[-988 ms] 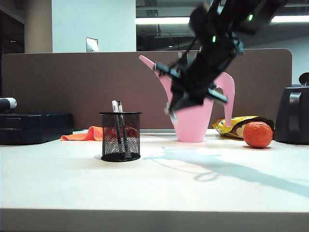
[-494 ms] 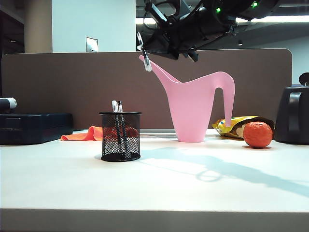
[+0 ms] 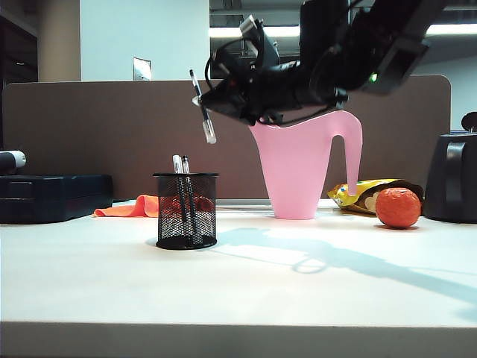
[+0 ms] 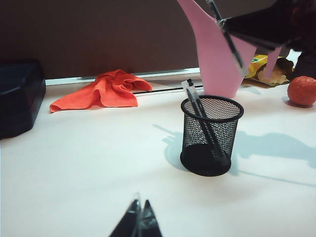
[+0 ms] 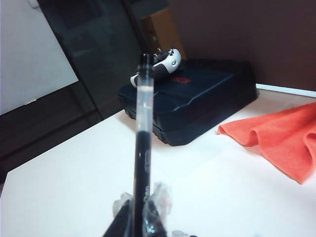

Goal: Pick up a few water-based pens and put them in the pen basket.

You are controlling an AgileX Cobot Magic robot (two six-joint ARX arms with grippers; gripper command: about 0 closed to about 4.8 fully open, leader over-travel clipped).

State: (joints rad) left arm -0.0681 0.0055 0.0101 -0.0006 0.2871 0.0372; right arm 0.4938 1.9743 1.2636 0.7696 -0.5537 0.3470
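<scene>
White tabletop (image 3: 246, 283) carried a black wire-mesh pen basket (image 3: 186, 211) holding two pens (image 3: 185, 195); above, right tool (image 3: 203, 104) pinched a clear-barrelled pen (image 3: 202, 107); left tool (image 4: 138, 224) hung pressed together at lower centre.

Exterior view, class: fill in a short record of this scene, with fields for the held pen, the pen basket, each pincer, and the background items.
held pen: third pen, near upright, in the air above and just right of the basket
pen basket: black mesh cup, upright on the table, two pens leaning inside
right pincer: shut on the third pen, high over the table
left pincer: shut, holding nothing, well above the table
background: pink watering can, orange ball, orange cloth
</scene>
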